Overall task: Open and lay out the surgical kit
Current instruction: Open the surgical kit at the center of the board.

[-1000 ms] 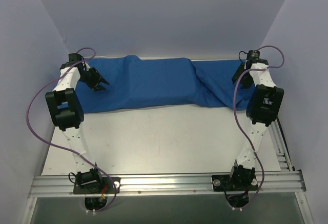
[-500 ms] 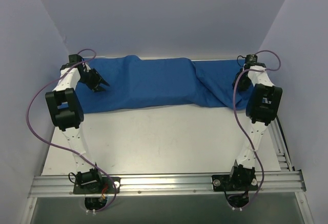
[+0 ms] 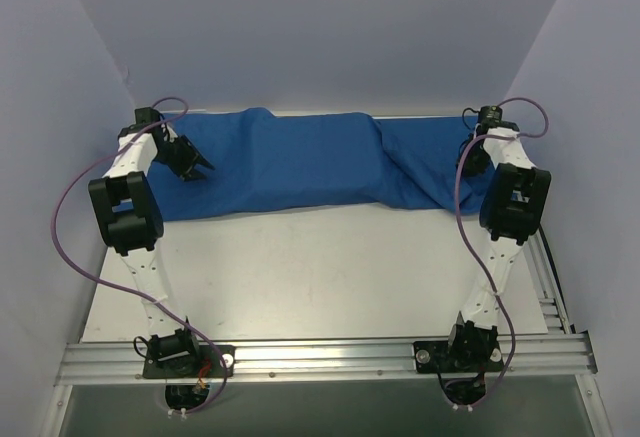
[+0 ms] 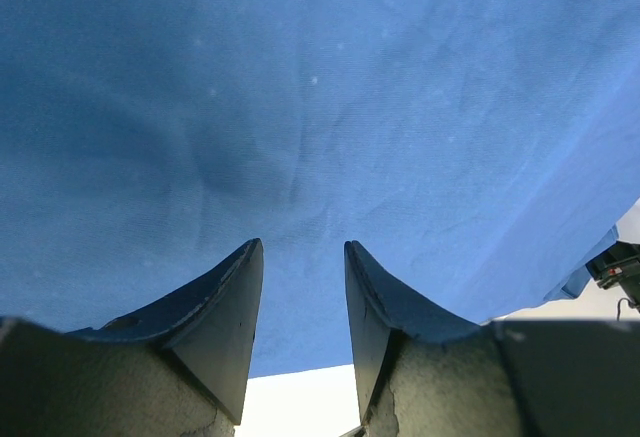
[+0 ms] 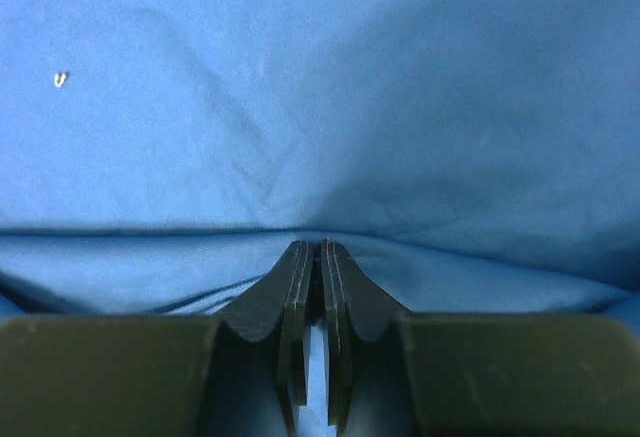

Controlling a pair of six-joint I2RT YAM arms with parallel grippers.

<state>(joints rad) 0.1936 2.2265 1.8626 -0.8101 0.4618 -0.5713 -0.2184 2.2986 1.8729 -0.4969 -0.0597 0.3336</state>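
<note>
The royal-blue cloth wrap [image 3: 300, 162] lies bunched in a long band across the back of the table, with a raised fold toward the right. The wire-mesh tray and the steel instruments are hidden. My left gripper [image 3: 195, 170] is open just over the cloth's left part; in the left wrist view its jaws [image 4: 303, 244] stand apart with mostly cloth [image 4: 320, 107] beyond them. My right gripper [image 3: 466, 162] is at the cloth's right end. In the right wrist view it [image 5: 311, 243] is shut, its tips pinching a fold of the cloth [image 5: 300, 107].
The white table top [image 3: 320, 267] stretches from the cloth to the metal rail [image 3: 320, 355] where the arm bases are bolted. Pale walls close in on the left, back and right. Purple cables loop off both arms.
The right gripper has edged inward and down onto the cloth's right end. The left gripper has barely moved. The cloth looks the same.
</note>
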